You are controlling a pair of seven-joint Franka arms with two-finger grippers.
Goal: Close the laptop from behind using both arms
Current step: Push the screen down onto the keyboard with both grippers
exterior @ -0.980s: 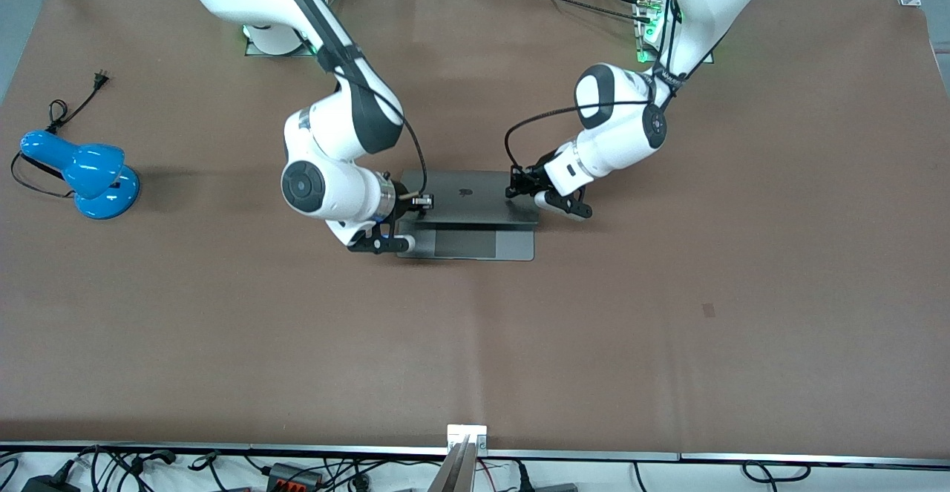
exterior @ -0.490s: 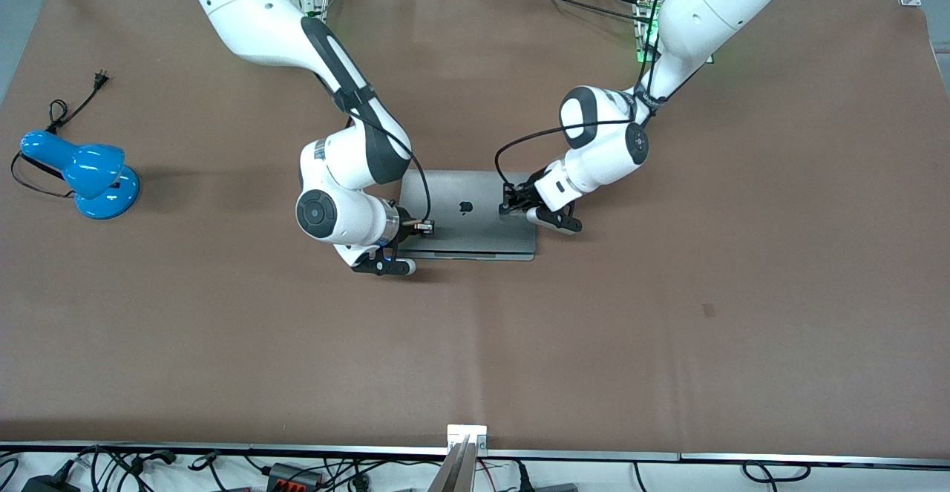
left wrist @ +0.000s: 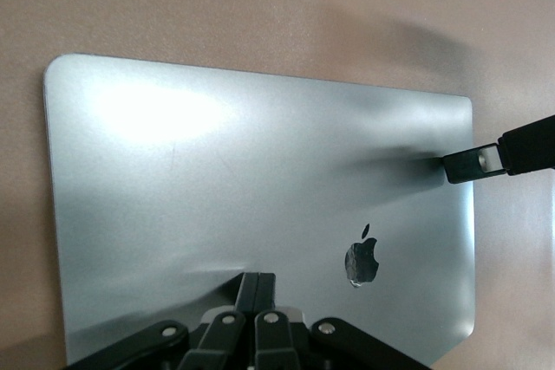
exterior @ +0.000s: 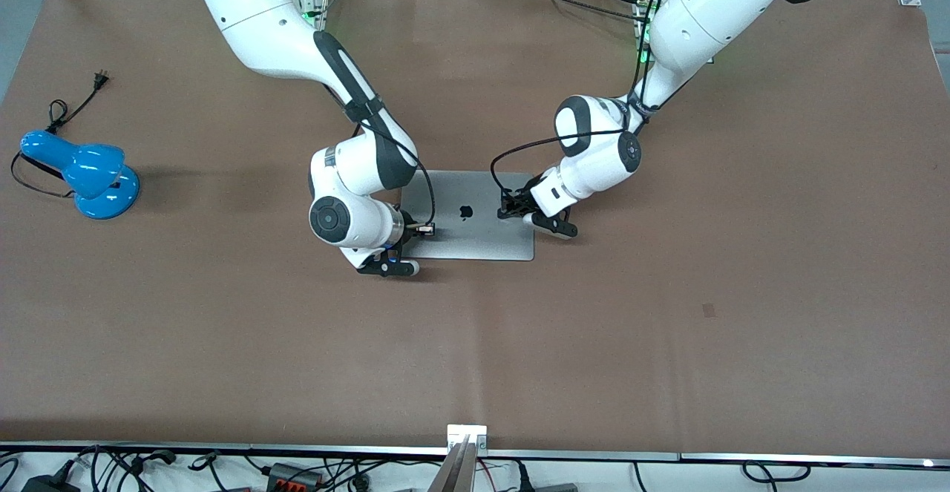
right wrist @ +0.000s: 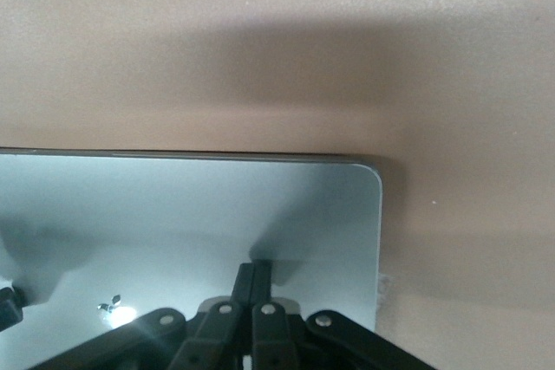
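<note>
The silver-grey laptop [exterior: 475,232] lies flat and closed at the table's middle, lid up with its black apple logo showing. My left gripper [exterior: 505,210] is shut, its tips resting on the lid at the end toward the left arm. It shows in the left wrist view [left wrist: 257,282] with the lid [left wrist: 243,179] filling the frame. My right gripper [exterior: 427,229] is shut, its tips on the lid at the end toward the right arm. The right wrist view [right wrist: 253,273] shows it near a lid corner [right wrist: 347,205]. The right gripper's fingertip [left wrist: 473,162] also shows in the left wrist view.
A blue desk lamp [exterior: 85,173] with a black cord lies near the right arm's end of the table. Brown table surface [exterior: 668,329] surrounds the laptop. Cables and power strips run along the table edge nearest the front camera.
The lid has come down from partly raised to flat on the base. Both grippers have moved with it, lower and toward the front camera.
</note>
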